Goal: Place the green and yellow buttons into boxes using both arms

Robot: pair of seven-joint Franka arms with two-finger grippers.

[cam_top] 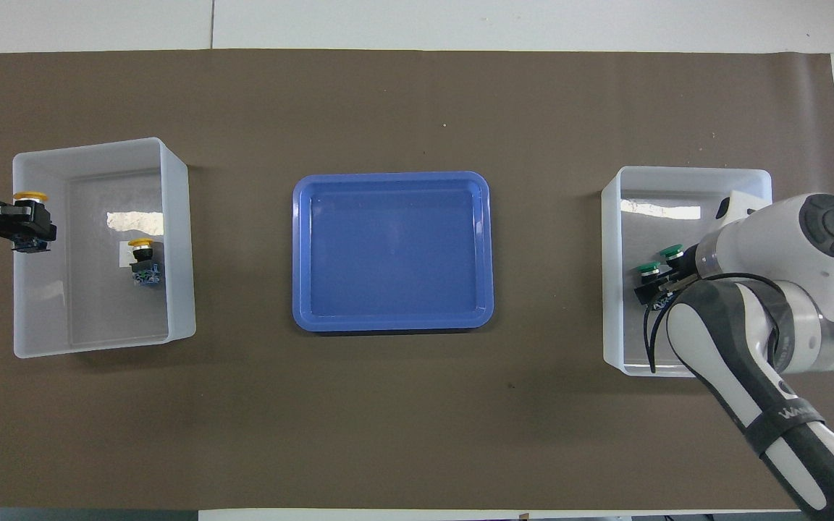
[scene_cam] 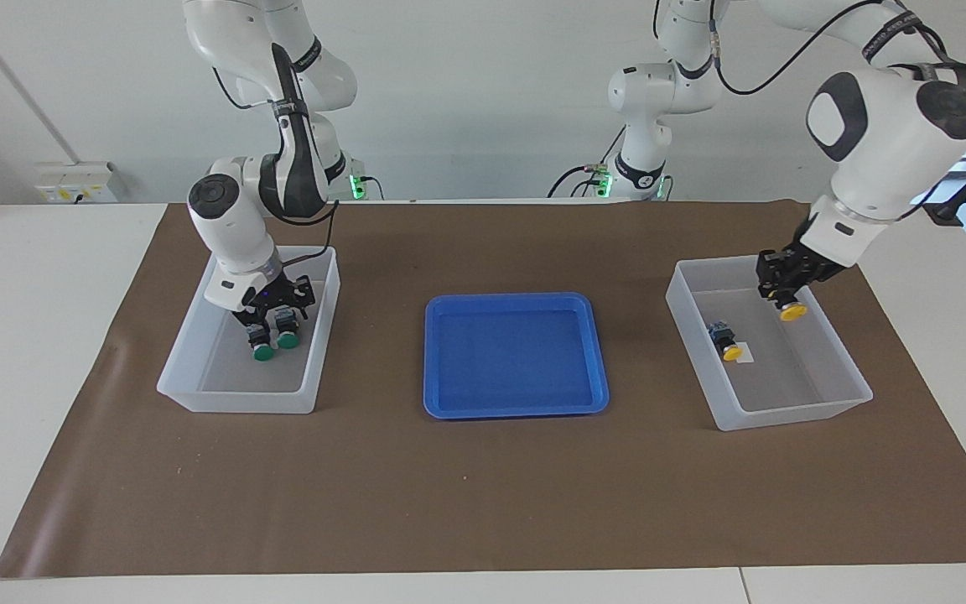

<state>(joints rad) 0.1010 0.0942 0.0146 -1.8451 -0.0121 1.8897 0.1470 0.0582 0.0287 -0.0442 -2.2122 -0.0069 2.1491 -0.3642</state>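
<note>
My left gripper [scene_cam: 782, 285] [cam_top: 20, 218] is shut on a yellow button [scene_cam: 792, 312] [cam_top: 30, 195]. It hangs over the box [scene_cam: 785, 415] [cam_top: 178, 239] at the left arm's end, near the wall toward the table's end. A second yellow button [scene_cam: 726, 342] [cam_top: 143, 260] lies on that box's floor by a white label. My right gripper [scene_cam: 272, 312] is down inside the other box [scene_cam: 236, 401] [cam_top: 612, 289], right over two green buttons [scene_cam: 262, 352] [scene_cam: 288, 340] that lie side by side [cam_top: 649, 269] [cam_top: 672, 252]. It is open and holds neither.
A shallow blue tray [scene_cam: 515, 352] [cam_top: 392, 250] lies between the two boxes with nothing in it. A brown mat [scene_cam: 483, 486] covers the white table under everything.
</note>
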